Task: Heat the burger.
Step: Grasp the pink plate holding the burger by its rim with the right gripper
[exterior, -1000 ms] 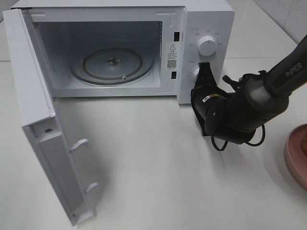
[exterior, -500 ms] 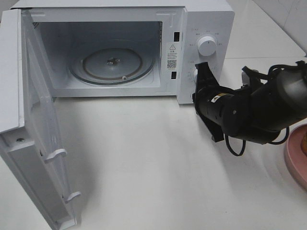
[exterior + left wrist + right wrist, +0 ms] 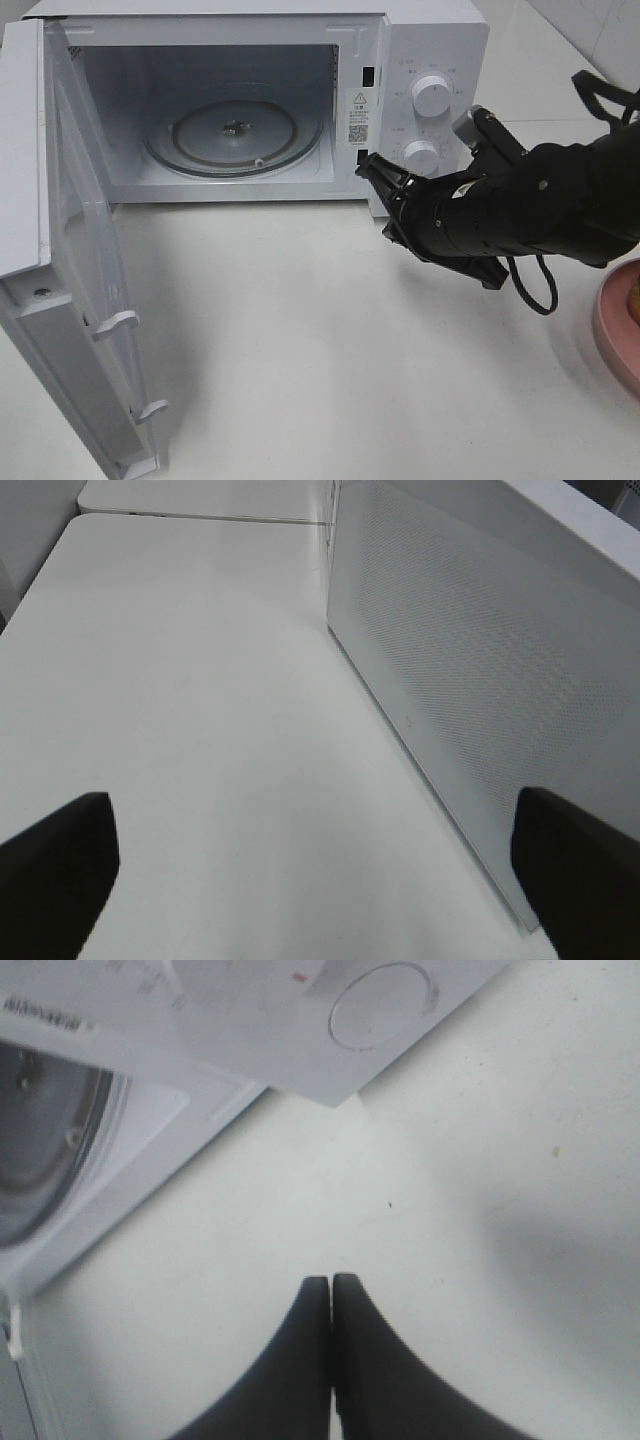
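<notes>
Two grippers, both empty: the right gripper is pinched closed in front of the microwave, and the left gripper is spread wide beside its open door. Right of the microwave, the burger shows only as a tan sliver on the pink plate. It is probably light, soft and loosely stacked, so take the bun's sides gently.

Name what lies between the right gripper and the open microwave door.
Only bare white table, in the exterior high view, from the right gripper to the microwave door.
</notes>
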Controlling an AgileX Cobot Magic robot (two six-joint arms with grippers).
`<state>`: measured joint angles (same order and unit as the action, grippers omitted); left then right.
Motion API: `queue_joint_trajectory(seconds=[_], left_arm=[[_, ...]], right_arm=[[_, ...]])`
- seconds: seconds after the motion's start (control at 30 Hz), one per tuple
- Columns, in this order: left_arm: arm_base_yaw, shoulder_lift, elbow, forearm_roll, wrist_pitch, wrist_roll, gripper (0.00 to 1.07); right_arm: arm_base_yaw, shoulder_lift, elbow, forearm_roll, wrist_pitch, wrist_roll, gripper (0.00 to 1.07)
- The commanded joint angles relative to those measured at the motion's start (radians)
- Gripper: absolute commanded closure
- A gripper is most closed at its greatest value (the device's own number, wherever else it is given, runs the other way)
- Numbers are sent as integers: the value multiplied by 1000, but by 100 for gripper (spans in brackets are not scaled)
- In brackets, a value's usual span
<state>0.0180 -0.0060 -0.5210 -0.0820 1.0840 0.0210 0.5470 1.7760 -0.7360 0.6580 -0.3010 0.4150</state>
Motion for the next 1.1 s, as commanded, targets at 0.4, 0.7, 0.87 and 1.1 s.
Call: queue_joint_trajectory(seconds=[0.4, 0.7, 0.87, 1.1], left_arm=[[0, -15, 2, -1, -13, 1, 7], [0, -15, 2, -1, -13, 1, 7], [0, -15, 2, -1, -13, 1, 7], [0, -15, 2, -1, -13, 1, 7]], right_arm=[[1, -123, 2, -168, 430, -559, 102], [1, -213, 2, -412, 752, -550, 100], [0, -252, 2, -484, 861, -531, 99], [-83, -351, 2, -532, 952, -488, 97]])
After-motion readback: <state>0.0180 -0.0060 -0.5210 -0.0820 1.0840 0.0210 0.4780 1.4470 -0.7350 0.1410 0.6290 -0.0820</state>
